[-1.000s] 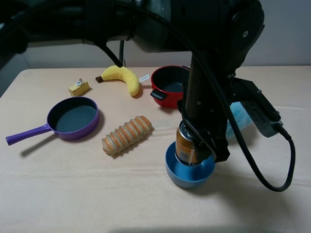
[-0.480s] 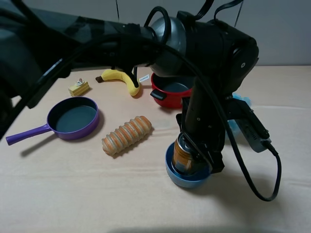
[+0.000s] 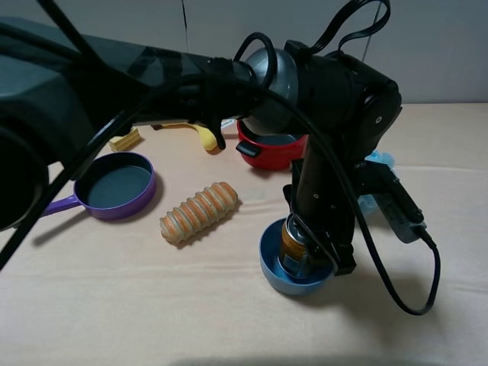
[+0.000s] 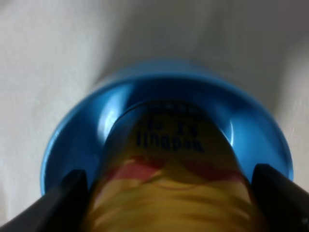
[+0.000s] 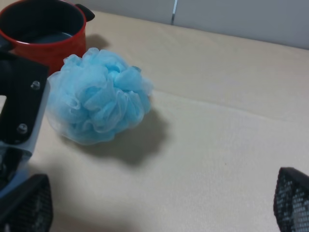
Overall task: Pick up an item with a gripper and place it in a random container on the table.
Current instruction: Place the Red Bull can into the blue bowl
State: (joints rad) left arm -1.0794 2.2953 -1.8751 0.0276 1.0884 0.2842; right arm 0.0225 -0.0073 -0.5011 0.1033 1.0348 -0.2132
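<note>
High camera is looking down over the table [image 3: 114, 305]; left wrist view is looking closely into the blue bowl [image 4: 72, 145] (shared with overhead); right is facing the red pot [image 5: 48, 46].

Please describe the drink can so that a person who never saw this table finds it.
On the beige table, find the blue bowl under the black arm. The can is inside it, gripped by the left hand. Unlike the ridged orange bread roll nearby, it is smooth amber-gold metal.
</note>
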